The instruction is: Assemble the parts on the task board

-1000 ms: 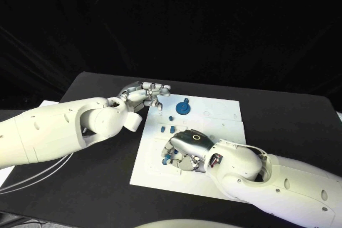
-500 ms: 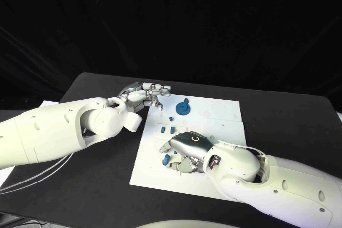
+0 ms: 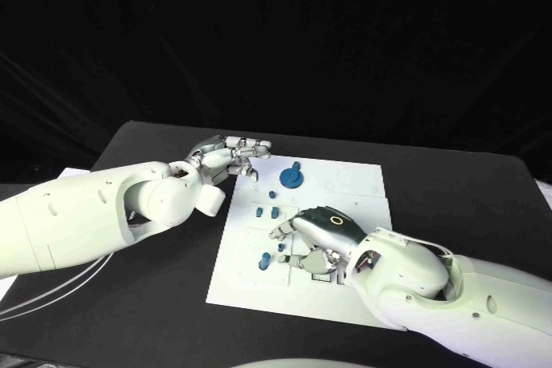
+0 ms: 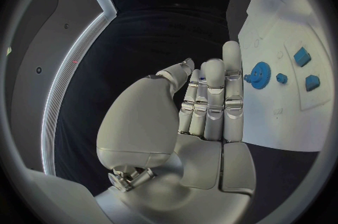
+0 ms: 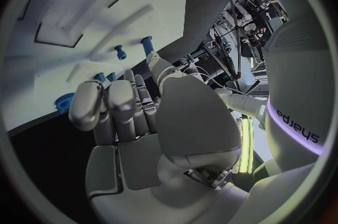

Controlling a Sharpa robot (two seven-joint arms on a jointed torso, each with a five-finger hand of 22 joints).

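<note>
Right hand [image 3: 320, 234] sits palm-down over the middle of the task board [image 3: 356, 176], its fingers bent toward the near-left part of the plate; whether anything is caught under them I cannot tell, since the back of the hand covers what lies beneath. Just off its fingertips, toward the board's left edge, a round blue part [image 3: 265, 263] rests on the white surface, and a little farther up the board from the hand a few small blue pegs [image 3: 276, 211] stand close together in a recessed area. From the right wrist view the fingers [image 5: 112, 106] are drawn together and curled forward over the plate, with two small blue pegs [image 5: 134, 48] beyond their tips. A blue gear [image 3: 291, 176] with a little stem lies on the far-left part of the board, well apart from the right hand. Left hand [image 3: 230, 155] hangs over the black table [image 3: 150, 144] just beside the board's far-left corner, near the gear but not touching it; its fingers [image 4: 211, 94] are held straight and side by side with the thumb tucked alongside, and it carries nothing.
</note>
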